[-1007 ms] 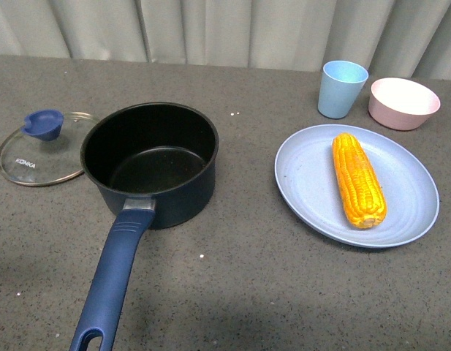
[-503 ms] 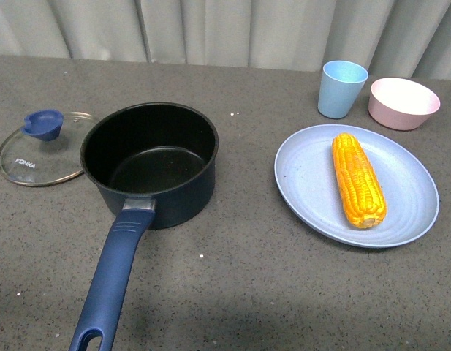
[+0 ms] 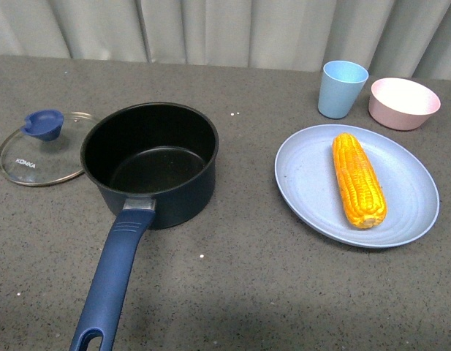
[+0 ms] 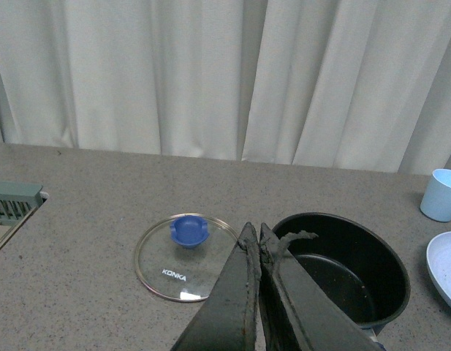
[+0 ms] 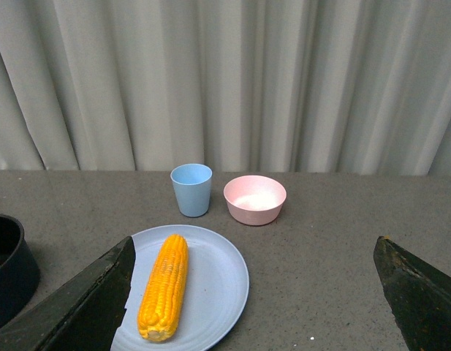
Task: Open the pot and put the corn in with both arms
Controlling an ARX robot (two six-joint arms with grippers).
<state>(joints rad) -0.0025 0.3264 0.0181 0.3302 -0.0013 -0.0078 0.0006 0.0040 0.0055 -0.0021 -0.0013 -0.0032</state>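
Nothing has moved since the earlier frames.

Front view: the pot (image 3: 150,162) stands open on the bench (image 3: 247,292). Its lid (image 3: 42,148) lies flat just left of the pot. The corn (image 3: 358,179) lies on a blue plate (image 3: 305,183) to the right of the pot. Neither arm shows.

Left wrist view: the left pincer (image 4: 258,241) is clenched and empty, its tips seen between the lid (image 4: 187,256) and the pot (image 4: 342,267).

Right wrist view: the right pincer (image 5: 253,252) is released, spread wide and empty. The corn (image 5: 164,287) rests on the plate (image 5: 218,281), just beside the pot (image 5: 9,270).
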